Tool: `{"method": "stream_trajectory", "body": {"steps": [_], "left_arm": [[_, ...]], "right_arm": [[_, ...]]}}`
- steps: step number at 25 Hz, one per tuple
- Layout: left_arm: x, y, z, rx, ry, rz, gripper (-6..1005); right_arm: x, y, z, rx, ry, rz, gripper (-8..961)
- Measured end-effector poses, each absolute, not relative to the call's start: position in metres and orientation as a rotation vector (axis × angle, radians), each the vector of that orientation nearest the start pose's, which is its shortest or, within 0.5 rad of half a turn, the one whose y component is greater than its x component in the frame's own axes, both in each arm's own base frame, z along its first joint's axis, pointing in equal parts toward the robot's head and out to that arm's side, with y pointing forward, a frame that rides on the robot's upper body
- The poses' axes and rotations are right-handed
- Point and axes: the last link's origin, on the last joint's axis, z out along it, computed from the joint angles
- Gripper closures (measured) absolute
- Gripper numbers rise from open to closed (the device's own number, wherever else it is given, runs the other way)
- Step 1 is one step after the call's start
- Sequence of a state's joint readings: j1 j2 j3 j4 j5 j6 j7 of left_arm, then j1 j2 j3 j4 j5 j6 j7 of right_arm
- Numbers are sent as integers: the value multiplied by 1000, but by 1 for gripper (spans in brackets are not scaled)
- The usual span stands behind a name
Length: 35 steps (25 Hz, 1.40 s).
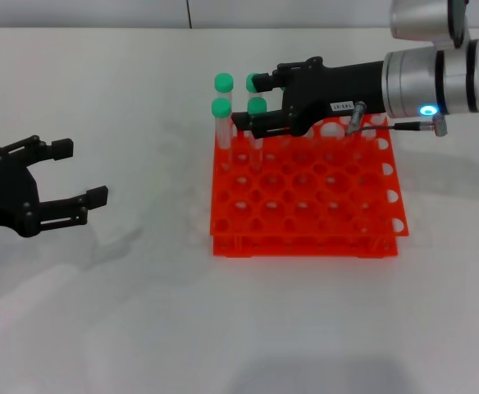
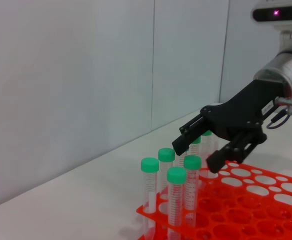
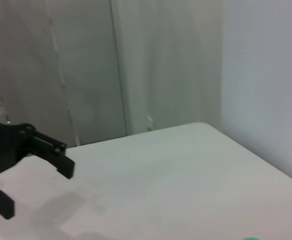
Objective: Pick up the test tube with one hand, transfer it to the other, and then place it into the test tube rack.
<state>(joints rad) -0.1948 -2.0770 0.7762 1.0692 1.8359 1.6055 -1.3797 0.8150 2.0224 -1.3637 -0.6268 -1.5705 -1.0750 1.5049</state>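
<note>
Sitting in rack: test tube [image 1: 257, 105] upright in a hole near the far-left corner of the rack [image 1: 305, 213], green cap up.
Neighbours: three other tubes [image 1: 221, 107] stand just beside it in the same corner.
Right gripper [image 1: 248, 102]: reaches in from the right, held roughly level over the rack's far-left corner. Fingers are spread wider than the tube, one on its far side and one on its near side. I see no pinch on the tube.
Right forearm: silver, blue light [image 1: 426, 110] lit, white label sticker [image 1: 342, 106] on the black gripper body.
Left gripper [image 1: 84, 172]: well above the table [image 1: 141, 312], well apart from the rack on the left, fingers splayed, nothing between them.
Hard to see: the far finger covers part of one far-row cap in the head view. Whether either pad touches the tube, cannot tell.
Left wrist view only: side-on look at the right gripper [image 2: 193, 156] above the rack [image 2: 266, 200]. More green shows behind its finger than the four caps seen from the head.
Right wrist view only: left gripper [image 3: 36, 192] far off against the wall [image 3: 166, 65]. Own fingers and the rack are out of view; a green sliver sits at the picture's edge.
</note>
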Motion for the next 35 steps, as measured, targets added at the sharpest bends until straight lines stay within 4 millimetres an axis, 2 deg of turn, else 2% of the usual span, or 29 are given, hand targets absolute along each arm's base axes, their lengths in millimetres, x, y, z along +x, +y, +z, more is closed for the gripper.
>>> {"method": "stream_trajectory", "body": {"steps": [6,10,14,19,27,35], "left_arm": [[-300,276,69,-2538,-478,-570,119],[-300,277,73,-2534,-473,-569,119],[-299,280,75,-2536,-462,-566,119],[-297,287,77,-2551,-459,-569,119],[-296,302,72,-2642,-480,-598,119],[-287,314,69,-2752,-455,-575,119]], "right_arm": [[142,397,-33,-2829,270,622,212],[153,384,-15,-2832,236,661,190],[175,378,5,-2796,256,686,184],[202,366,15,-2813,213,642,185],[239,353,12,-2846,245,578,182],[249,347,10,-2856,256,571,177]]}}
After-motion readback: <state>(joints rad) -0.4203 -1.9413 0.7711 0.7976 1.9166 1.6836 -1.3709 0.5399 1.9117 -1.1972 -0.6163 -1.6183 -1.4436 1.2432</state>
